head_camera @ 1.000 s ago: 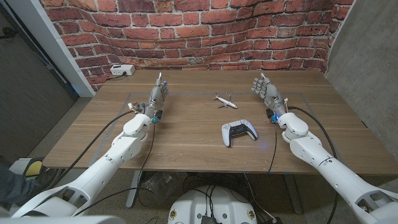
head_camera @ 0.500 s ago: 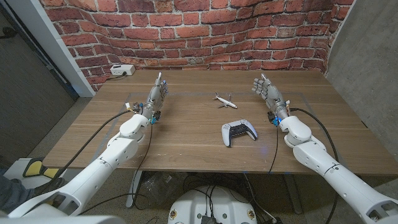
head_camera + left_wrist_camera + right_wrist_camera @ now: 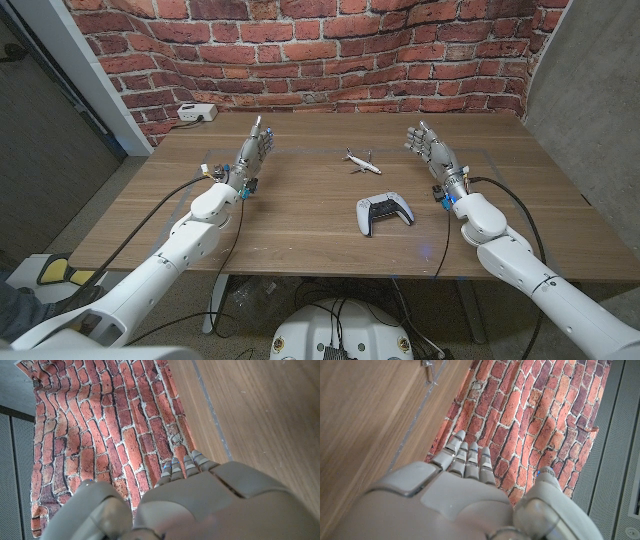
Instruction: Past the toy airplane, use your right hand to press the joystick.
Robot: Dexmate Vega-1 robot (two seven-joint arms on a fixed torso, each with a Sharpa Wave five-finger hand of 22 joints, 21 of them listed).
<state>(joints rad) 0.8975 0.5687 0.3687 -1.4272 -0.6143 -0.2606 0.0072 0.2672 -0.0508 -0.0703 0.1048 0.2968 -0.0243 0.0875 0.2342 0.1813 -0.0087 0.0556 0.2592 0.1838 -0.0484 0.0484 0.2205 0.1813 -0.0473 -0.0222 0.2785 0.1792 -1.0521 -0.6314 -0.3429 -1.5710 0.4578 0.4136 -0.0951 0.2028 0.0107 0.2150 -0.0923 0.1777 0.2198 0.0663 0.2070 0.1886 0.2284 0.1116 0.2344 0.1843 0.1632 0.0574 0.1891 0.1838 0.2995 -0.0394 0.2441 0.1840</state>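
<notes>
A white game controller [image 3: 385,213] with black joysticks lies near the middle of the wooden table [image 3: 300,215]. A small white toy airplane [image 3: 361,161] sits just beyond it. My right hand [image 3: 429,149] hovers edge-down above the table's right side, fingers stretched toward the brick wall and holding nothing, to the right of the airplane and controller. My left hand [image 3: 254,154] hovers the same way above the left side, empty. The right wrist view shows the palm of my right hand [image 3: 455,490] and the left wrist view the palm of my left hand [image 3: 200,500], each with fingers straight.
A white box with a cable [image 3: 196,113] lies at the table's far left corner. A red brick wall [image 3: 320,50] runs behind the table. Black cables [image 3: 195,185] trail along both forearms.
The right forearm has shifted slightly to the right and nearer the camera. My left hand, the airplane and the controller stay where they were.
</notes>
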